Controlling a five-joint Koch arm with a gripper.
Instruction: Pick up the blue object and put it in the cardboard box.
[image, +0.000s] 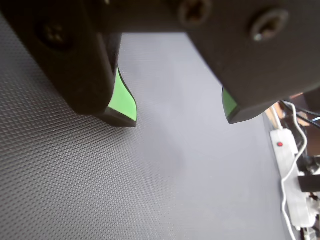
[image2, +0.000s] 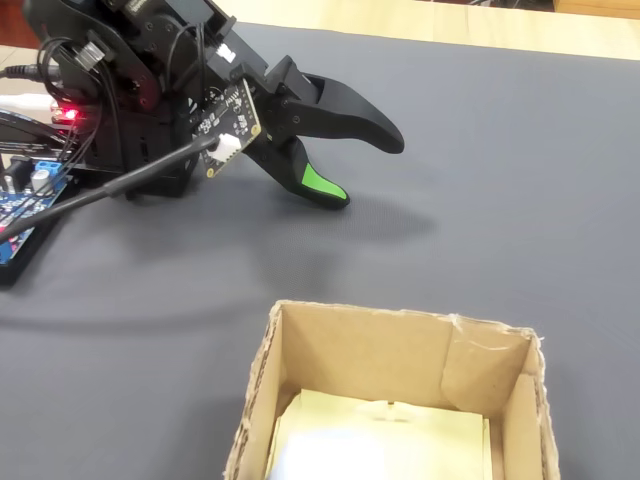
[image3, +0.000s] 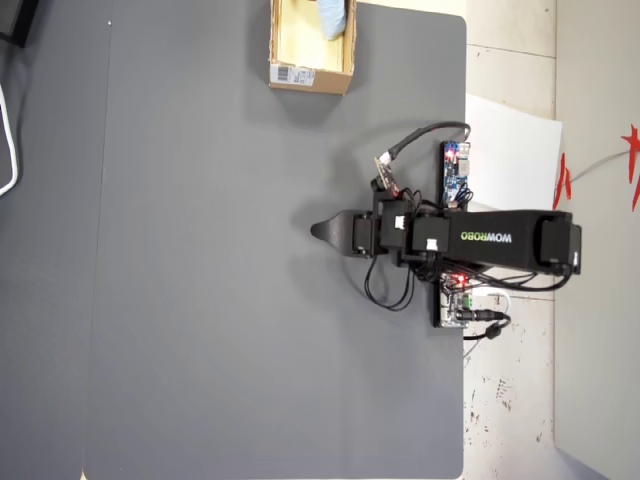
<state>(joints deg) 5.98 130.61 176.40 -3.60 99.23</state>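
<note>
Gripper (image2: 355, 165) jaws parted, empty, well apart from cardboard box (image3: 310, 76); blue object (image3: 333, 15) already lies inside box.

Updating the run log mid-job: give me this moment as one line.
gripper: open, empty, over bare mat | blue object: inside cardboard box | arm: away from box

The mat (image2: 520, 150) is dark grey with a fine dotted weave. The gripper (image: 180, 117) is black with bright green pads (image: 122, 100); the box (image3: 345, 45) is tan, pale yellow inside, holding a light-blue block (image3: 332, 15)
</note>
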